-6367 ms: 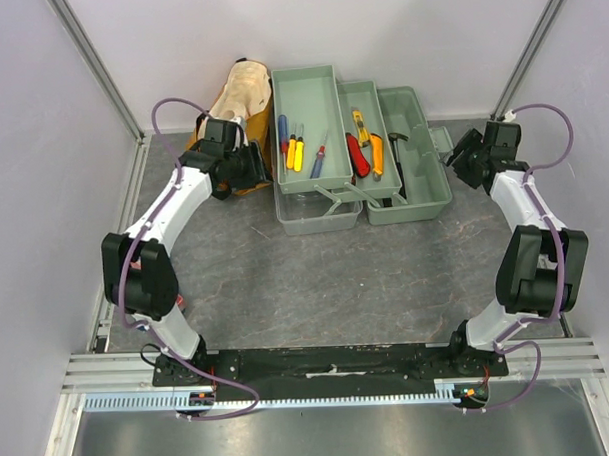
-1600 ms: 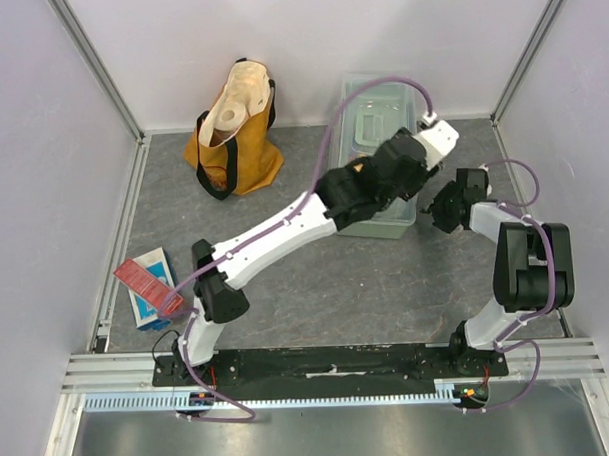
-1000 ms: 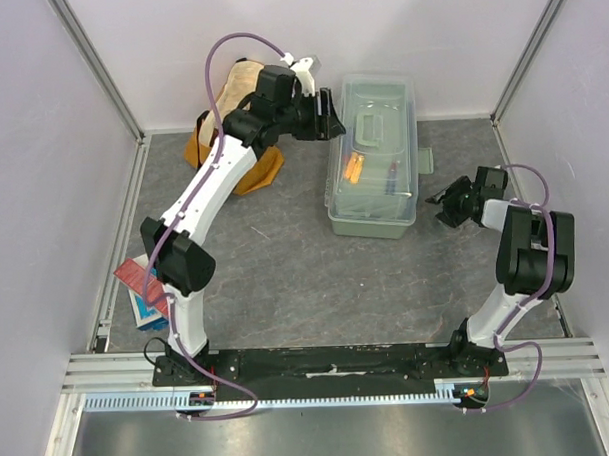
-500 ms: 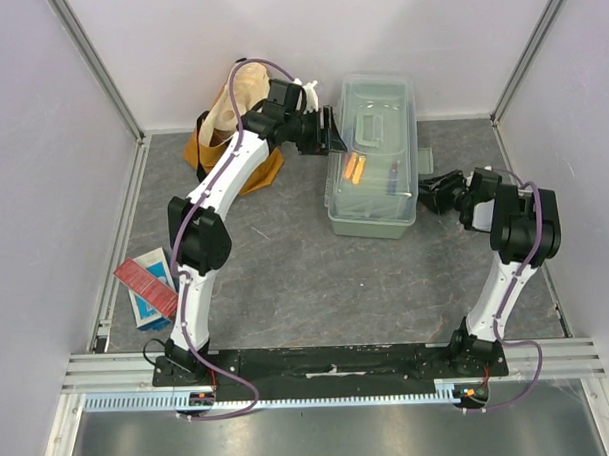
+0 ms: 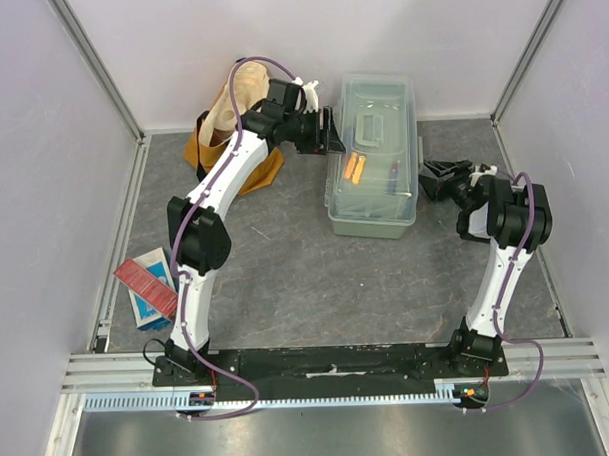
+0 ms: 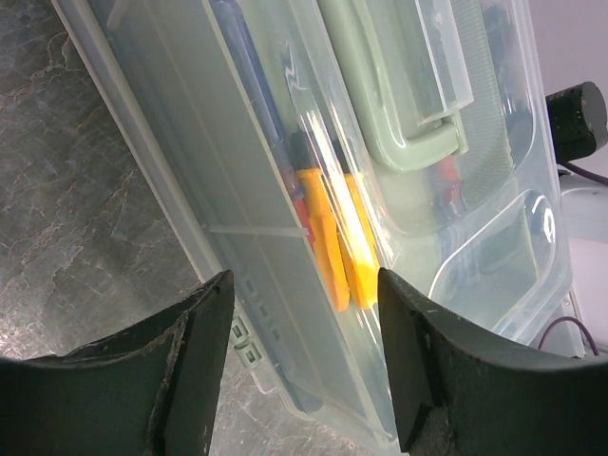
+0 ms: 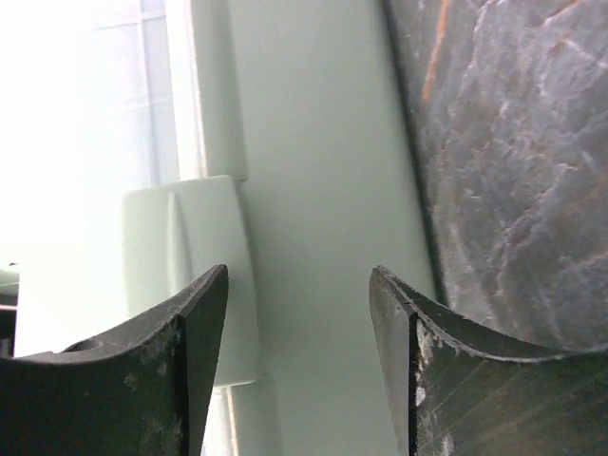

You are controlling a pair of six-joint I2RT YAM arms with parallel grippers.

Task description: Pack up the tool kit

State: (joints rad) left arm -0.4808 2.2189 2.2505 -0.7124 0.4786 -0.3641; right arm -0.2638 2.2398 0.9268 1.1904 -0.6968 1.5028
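— Where's the toolbox, and how does it lie?
— One toolbox (image 5: 380,105), lid down, at 1 o'clock on the table (image 5: 316,278). Its long axis runs 12 to 6.
— Contents?
— Two orange handles (image 5: 352,169) show through the clear lid, side by side along that axis.
— Grippers?
— The left gripper (image 5: 331,133) is on the box's 10 o'clock flank, jaws apart and empty. The right gripper (image 5: 435,173) is on its 3 o'clock side, jaws apart around nothing, facing the latch (image 7: 204,275).
— Anything else?
— One bag (image 5: 231,130) at 11, booklets at 8.
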